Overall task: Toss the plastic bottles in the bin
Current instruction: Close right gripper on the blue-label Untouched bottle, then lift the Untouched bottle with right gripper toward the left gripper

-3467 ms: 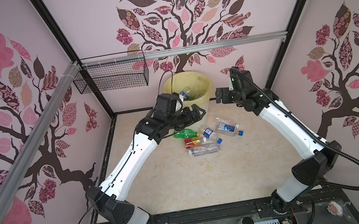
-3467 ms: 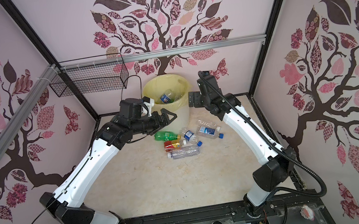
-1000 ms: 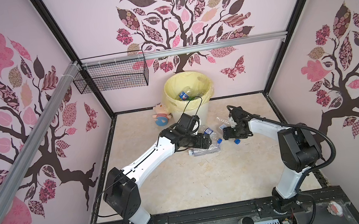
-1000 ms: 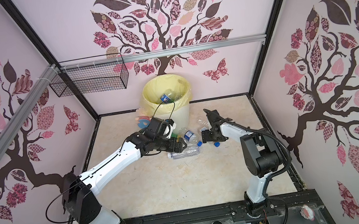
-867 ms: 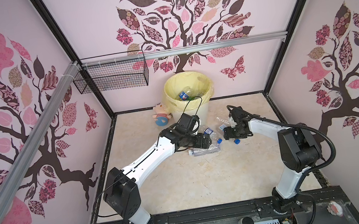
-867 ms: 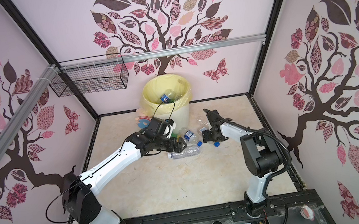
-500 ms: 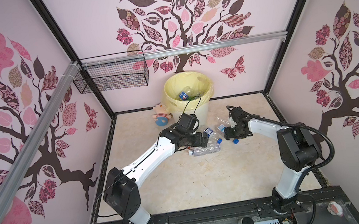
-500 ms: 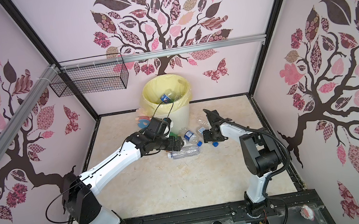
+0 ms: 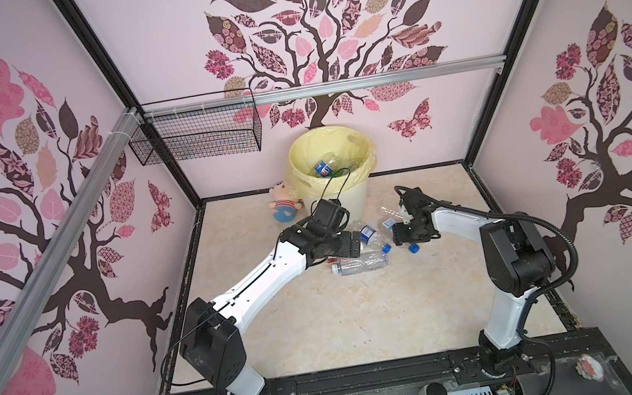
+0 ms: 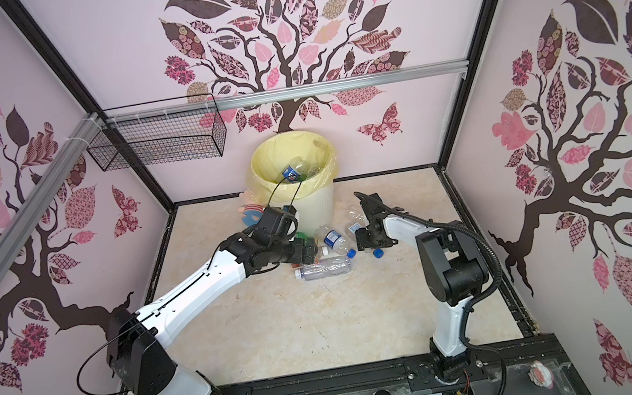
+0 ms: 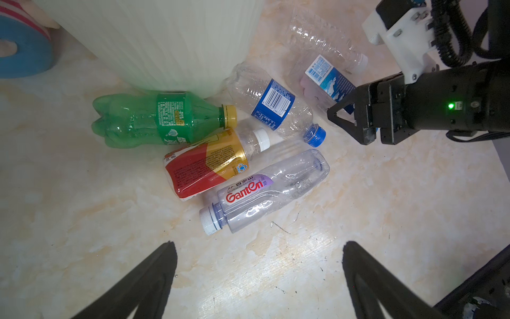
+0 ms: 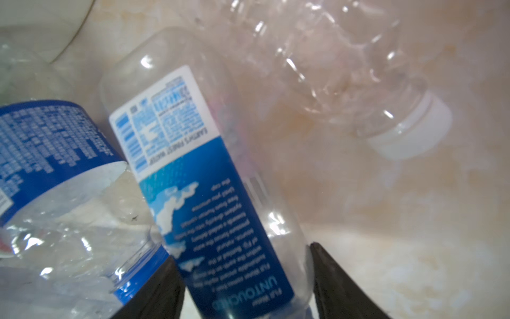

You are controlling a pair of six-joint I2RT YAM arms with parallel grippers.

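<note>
Pale marble desk (image 9: 325,331) holds a pile of plastic bottles (image 9: 361,262) just beside the bin (image 9: 362,196). Both arms were up at the bin a few seconds back; now they are low by the pile. Left end effector (image 11: 259,244) hangs wide open above a clear bottle (image 11: 265,193) that says "Ganten". Right end effector (image 12: 240,254) has a finger on each side of a blue-label bottle (image 12: 209,193) reading "UNTOUCHED"; I cannot tell if it squeezes yet. Other bottles (image 9: 325,168) lie inside the bin.

Six plastic bottles (image 11: 265,193) on the floor (image 9: 323,323), one bin (image 9: 293,164), one plush doll (image 9: 284,209), one wire basket (image 9: 196,135)
</note>
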